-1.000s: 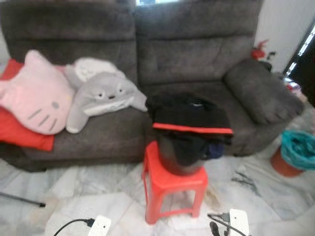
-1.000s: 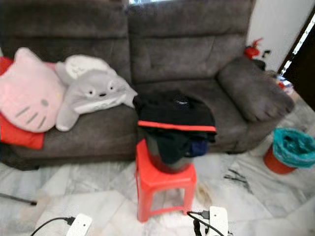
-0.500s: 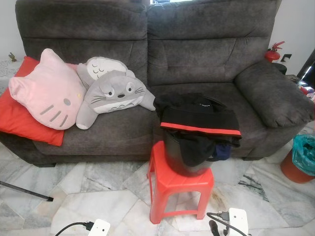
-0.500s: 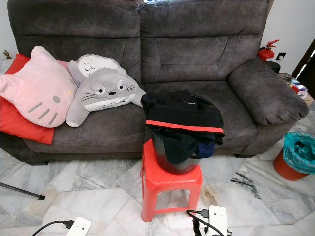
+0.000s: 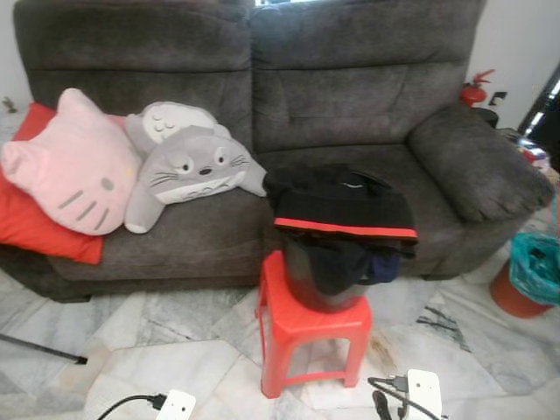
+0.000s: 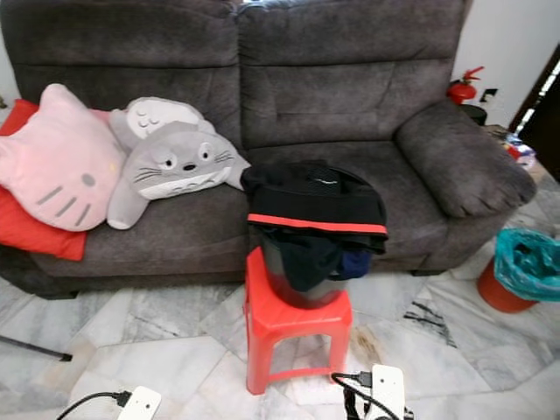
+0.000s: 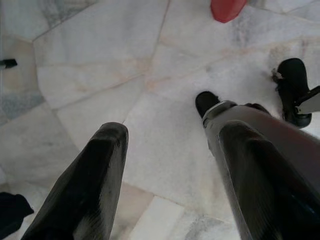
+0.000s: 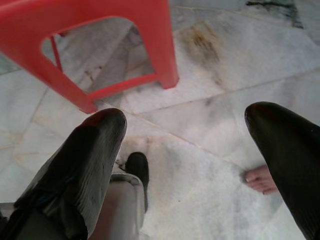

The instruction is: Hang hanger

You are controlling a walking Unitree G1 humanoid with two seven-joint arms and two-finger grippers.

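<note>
L gripper (image 7: 165, 175): fingers spread wide, nothing held; hangs low over the marble floor (image 7: 100, 65), off to the stool's side.
R gripper (image 8: 200, 165): fingers wide apart too, empty; well above the floor just in front of the red stool (image 8: 95, 45), one stool leg close ahead. A person's bare toes (image 8: 261, 179) sit on the floor beside it.
Stool: red stool stands on the floor just in front of the grey sofa (image 5: 350, 96); carries a dark bucket (image 5: 317, 278).
Clothes: black garment w/ a red band (image 5: 343, 210) draped over the bucket, more dark cloth spilling from it.
Hanger: can't be made out; prob. buried in the clothes on the stool, if there at all.
Step (judged): approach & locate hanger.
How to do well: close in square to the stool, raise R arm above the bucket rim, keep fingers spread til the hanger hook is seen, avoid nudging the stool leg or the toes.
Beside stool: plush cushions (image 5: 131, 166) on the sofa, well clear.
</note>
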